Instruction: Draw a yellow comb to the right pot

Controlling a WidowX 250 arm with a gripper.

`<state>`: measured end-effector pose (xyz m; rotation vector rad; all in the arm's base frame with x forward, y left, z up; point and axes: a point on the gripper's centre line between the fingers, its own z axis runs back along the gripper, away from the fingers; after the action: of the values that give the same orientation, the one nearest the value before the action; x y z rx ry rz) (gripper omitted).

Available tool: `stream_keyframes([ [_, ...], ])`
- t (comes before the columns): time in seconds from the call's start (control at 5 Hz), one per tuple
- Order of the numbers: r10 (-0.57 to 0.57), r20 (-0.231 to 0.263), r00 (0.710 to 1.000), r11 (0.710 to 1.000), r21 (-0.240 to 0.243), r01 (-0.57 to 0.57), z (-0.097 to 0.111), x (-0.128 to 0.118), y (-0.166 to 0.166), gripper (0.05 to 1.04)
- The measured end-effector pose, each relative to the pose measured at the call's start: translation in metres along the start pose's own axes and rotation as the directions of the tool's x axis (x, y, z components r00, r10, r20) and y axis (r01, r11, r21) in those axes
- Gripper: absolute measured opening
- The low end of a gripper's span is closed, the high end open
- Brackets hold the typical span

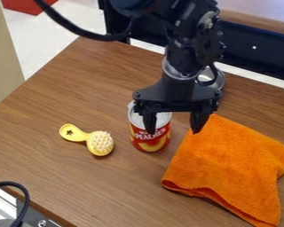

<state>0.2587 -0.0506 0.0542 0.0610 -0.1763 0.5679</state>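
The black gripper (pixel 173 128) hangs over the middle of the table, its two fingers spread apart with nothing held between them. Its left finger is in front of the can's top, and its right finger is by the orange cloth's upper corner. Left of the gripper, a yellow comb or brush (pixel 100 143) lies on the table, its bristles facing up and its handle pointing to the upper left. Behind the arm, a metal pot or bowl (pixel 220 82) is partly hidden.
A red can of peaches (pixel 150 141) stands upright between the comb and the orange cloth (pixel 233 170), which lies across the right side of the wooden table (pixel 67 97). A black cable hangs at the upper left; another cable and metal equipment are at the lower left corner.
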Motion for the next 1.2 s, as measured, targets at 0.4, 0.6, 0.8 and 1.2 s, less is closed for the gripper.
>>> stream_keyframes([
  [0.4, 0.085, -0.025, 0.996, 0.996, -0.007, -0.086, -0.002, -0.001, 0.034, 1.000],
  [0.6, 0.179, -0.034, 0.983, 0.984, 0.024, -0.179, -0.004, -0.003, 0.062, 1.000],
  [0.8, 0.276, 0.007, 0.961, 0.961, -0.012, -0.276, 0.001, -0.003, 0.088, 1.000],
  [1.2, 0.660, 0.079, 0.747, 0.742, 0.086, -0.665, -0.039, 0.010, 0.115, 1.000],
])
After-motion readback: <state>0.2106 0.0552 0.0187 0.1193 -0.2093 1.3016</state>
